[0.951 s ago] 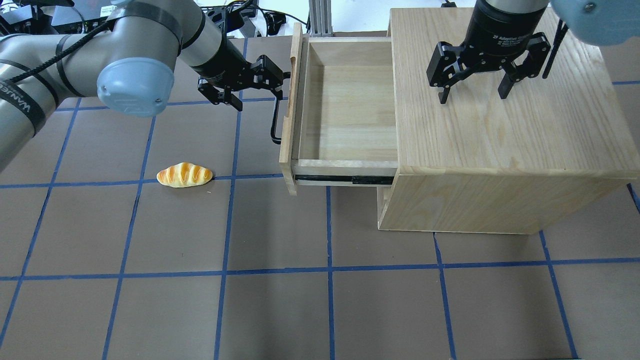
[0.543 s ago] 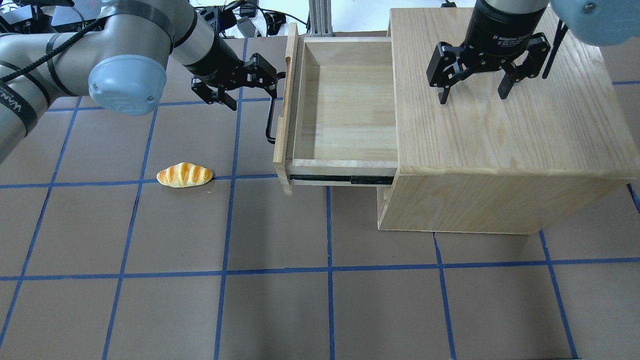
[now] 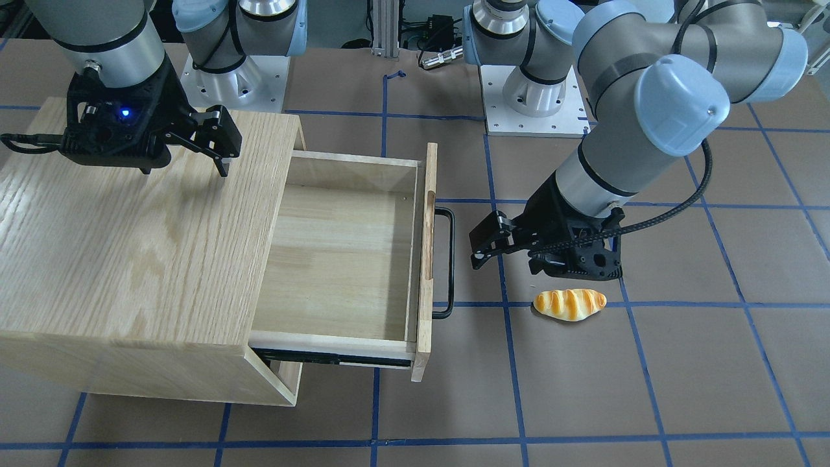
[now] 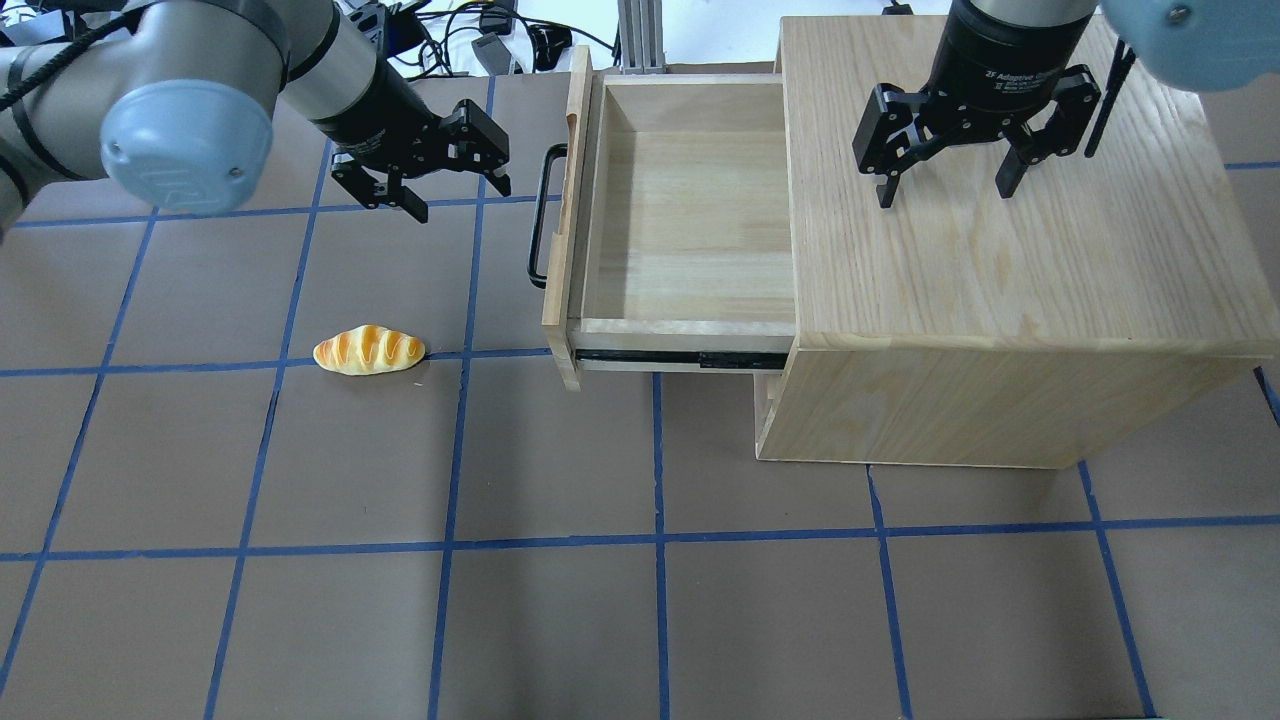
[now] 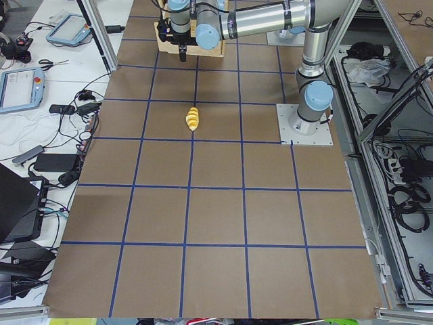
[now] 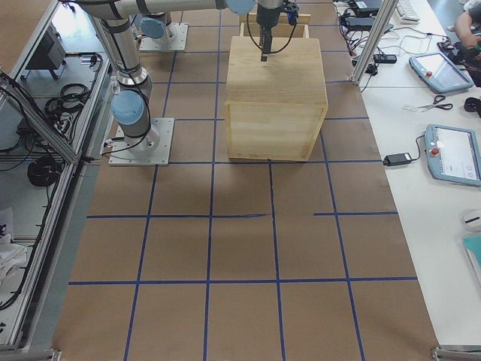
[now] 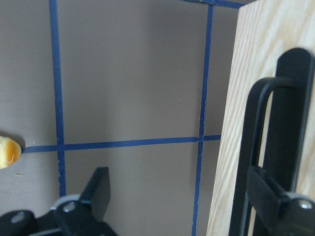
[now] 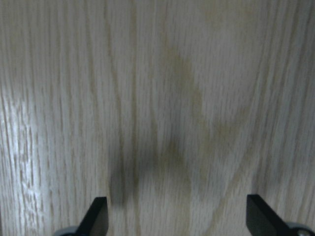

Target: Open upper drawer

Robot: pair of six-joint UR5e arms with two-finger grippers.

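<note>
The upper drawer (image 4: pixel 690 200) stands pulled far out of the oak cabinet (image 4: pixel 1000 260), and its light-wood box is empty. Its front panel (image 4: pixel 560 230) carries the black bar handle (image 4: pixel 538 215). My left gripper (image 4: pixel 458 198) is open and empty. It hovers over the table a short way left of the handle, apart from it. In the left wrist view the handle (image 7: pixel 290 123) lies beside one finger (image 7: pixel 268 196). My right gripper (image 4: pixel 945 195) is open and empty just above the cabinet top (image 8: pixel 157 98). The front view shows the drawer (image 3: pixel 337 259), left gripper (image 3: pixel 480 250) and right gripper (image 3: pixel 185 170).
A toy bread roll (image 4: pixel 369 350) lies on the brown table, right of the drawer front and near my left gripper in the front view (image 3: pixel 570 304). The plain lower front panel (image 3: pixel 285 383) sits shut under the open drawer. Blue tape lines grid the table.
The drawer slid a little further out. My left gripper came off the handle and drew back to the left. The right gripper has not moved.
</note>
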